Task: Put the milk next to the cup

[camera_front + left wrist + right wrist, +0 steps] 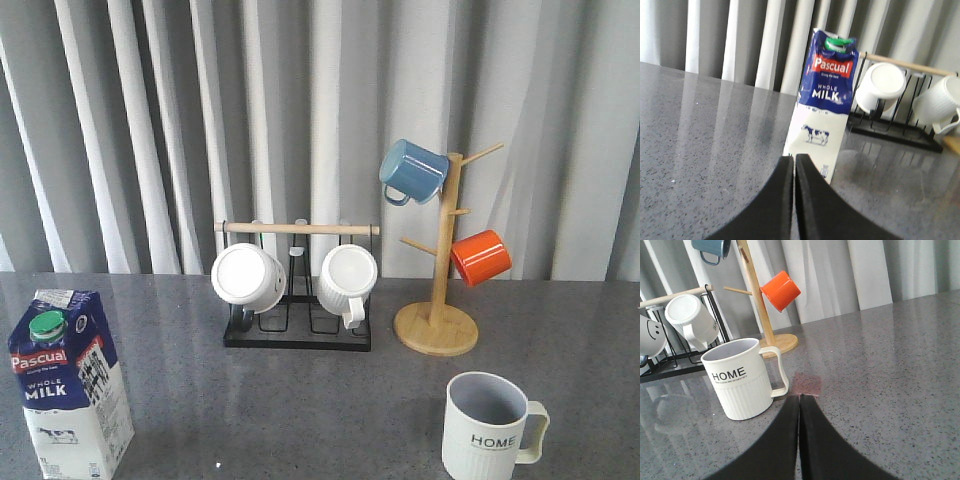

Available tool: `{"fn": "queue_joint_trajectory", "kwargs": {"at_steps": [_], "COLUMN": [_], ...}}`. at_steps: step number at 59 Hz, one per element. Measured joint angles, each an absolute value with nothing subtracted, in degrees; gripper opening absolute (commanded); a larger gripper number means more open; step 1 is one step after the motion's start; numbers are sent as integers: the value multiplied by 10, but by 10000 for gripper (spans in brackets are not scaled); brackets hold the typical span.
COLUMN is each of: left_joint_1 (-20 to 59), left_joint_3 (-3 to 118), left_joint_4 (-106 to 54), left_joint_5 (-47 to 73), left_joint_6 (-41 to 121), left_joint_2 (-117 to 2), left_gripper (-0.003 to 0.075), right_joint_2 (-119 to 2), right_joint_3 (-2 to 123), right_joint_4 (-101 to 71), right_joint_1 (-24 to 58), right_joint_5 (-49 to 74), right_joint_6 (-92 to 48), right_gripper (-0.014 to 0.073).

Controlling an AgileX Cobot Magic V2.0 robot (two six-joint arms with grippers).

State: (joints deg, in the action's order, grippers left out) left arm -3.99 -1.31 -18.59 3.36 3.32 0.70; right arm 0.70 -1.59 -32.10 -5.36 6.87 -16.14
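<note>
The milk [70, 385] is a tall blue-and-white Pascual carton with a green cap, upright at the table's front left. In the left wrist view the milk [825, 105] stands just beyond my left gripper [794, 157], which is shut and empty, apart from the carton. The cup [490, 428] is an off-white ribbed HOME mug with a grey inside, at the front right, handle to the right. In the right wrist view the cup [742, 380] stands close beside my right gripper [800, 396], which is shut and empty. Neither gripper shows in the front view.
A black wire rack [298, 330] with a wooden bar holds two white mugs [248, 275] at the back centre. A wooden mug tree [437, 322] at the back right carries a blue mug [412, 170] and an orange mug [481, 256]. Grey curtains hang behind.
</note>
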Motion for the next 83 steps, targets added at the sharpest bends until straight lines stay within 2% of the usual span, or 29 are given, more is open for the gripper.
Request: {"fn": "queue_joint_trajectory", "kwargs": {"at_steps": [29, 43, 49, 53, 63, 70, 75, 83], "left_joint_1": [-40, -40, -40, -40, -40, -40, -40, -40], "left_joint_3": [-13, -12, 9, 37, 110, 154, 188, 254], "left_joint_4": [-209, -179, -123, -80, -38, -36, -36, -36], "left_joint_5": [-253, -270, -257, -235, -162, -115, -86, -40], "left_joint_6": [24, -22, -57, -82, -166, -184, -186, -186], "left_joint_2": [7, 7, 7, 7, 7, 7, 7, -10], "left_gripper": [-6, 18, 59, 98, 211, 290, 321, 330], "right_joint_2": [7, 7, 6, -6, -71, -123, -151, -165], "right_joint_3": [-16, -16, 8, 48, 145, 192, 215, 227], "right_joint_4": [-372, -374, -374, -374, -374, -374, -374, -376], "right_joint_1": [-54, -54, -54, -54, -54, -54, -54, -54], "right_joint_5": [42, 40, 71, 86, 103, 105, 83, 0], "right_joint_6": [-161, -161, -173, -184, -191, -191, -191, -191], "right_gripper": [-4, 15, 83, 165, 437, 587, 625, 604]}}
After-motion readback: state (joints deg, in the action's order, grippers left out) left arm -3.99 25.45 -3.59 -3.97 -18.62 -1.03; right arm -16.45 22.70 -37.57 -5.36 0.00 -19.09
